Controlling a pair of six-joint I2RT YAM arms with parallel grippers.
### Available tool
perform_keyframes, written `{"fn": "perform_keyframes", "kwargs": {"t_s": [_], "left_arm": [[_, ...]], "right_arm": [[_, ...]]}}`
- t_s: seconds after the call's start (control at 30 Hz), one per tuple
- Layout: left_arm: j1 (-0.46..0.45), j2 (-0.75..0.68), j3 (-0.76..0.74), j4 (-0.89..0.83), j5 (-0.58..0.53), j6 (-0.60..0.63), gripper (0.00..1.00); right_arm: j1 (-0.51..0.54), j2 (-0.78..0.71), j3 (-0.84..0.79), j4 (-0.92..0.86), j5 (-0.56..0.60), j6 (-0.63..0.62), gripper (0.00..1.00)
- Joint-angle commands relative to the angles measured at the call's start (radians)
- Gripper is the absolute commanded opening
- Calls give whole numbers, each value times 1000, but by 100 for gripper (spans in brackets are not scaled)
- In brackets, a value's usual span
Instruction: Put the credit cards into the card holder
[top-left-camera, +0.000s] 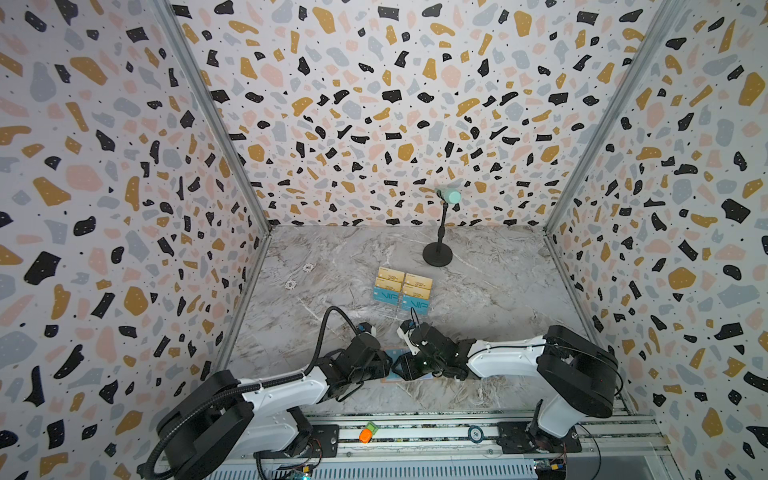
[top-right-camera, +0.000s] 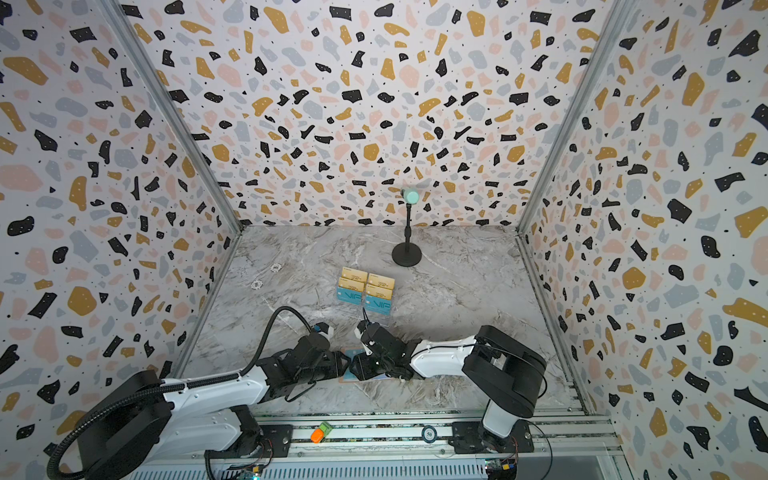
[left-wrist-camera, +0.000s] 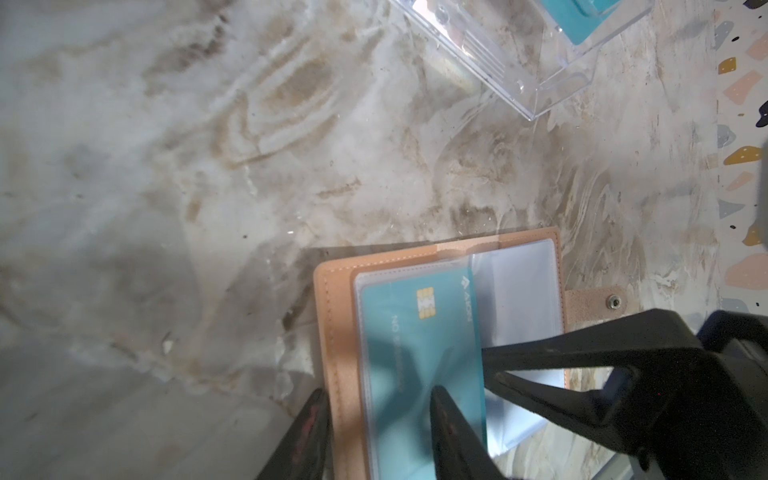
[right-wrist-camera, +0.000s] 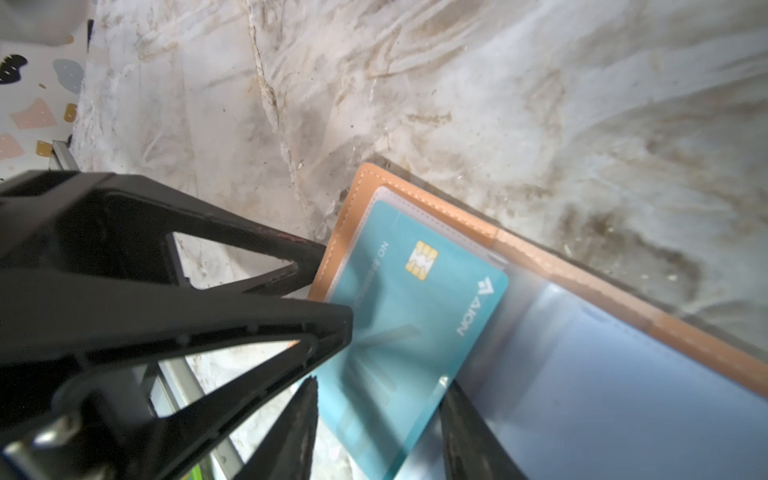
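Observation:
The salmon-pink card holder (left-wrist-camera: 336, 332) (right-wrist-camera: 540, 257) lies open at the table's front, mostly hidden under both grippers in both top views. A teal credit card (left-wrist-camera: 399, 332) (right-wrist-camera: 415, 316) lies on its left page, its far corner under the clear sleeve. My left gripper (left-wrist-camera: 378, 390) (top-left-camera: 384, 368) is open, one finger beside the holder's outer edge and one on the card. My right gripper (right-wrist-camera: 382, 382) (top-left-camera: 400, 365) is open around the card's near corner, tips at the card's edge. More gold and teal credit cards (top-left-camera: 390, 276) stand in the clear rack (top-left-camera: 403, 289).
A black stand with a mint-green head (top-left-camera: 437, 253) is behind the rack to the right. Two small white rings (top-left-camera: 307, 267) lie on the marble at the left. An orange object (top-left-camera: 365, 434) and a round chip (top-left-camera: 476, 434) sit on the front rail. Patterned walls close three sides.

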Motion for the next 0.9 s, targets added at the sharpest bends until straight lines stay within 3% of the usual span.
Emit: {"fn": "perform_keyframes", "kwargs": {"t_s": [0.0, 0.3, 0.4, 0.67, 0.87], "left_arm": [[6, -10, 9, -35, -33, -5, 43], [15, -52, 113, -251, -125, 26, 44], [16, -60, 162, -293, -139, 42, 43], [-12, 26, 212, -116, 113, 22, 39], [-55, 168, 243, 41, 174, -39, 37]], "right_arm": [[-13, -69, 6, -54, 25, -38, 50], [-53, -159, -54, -114, 42, -55, 50], [-78, -182, -69, -115, 30, -69, 43], [-151, -234, -131, -117, -8, -118, 23], [-183, -228, -162, -107, -31, -140, 15]]}}
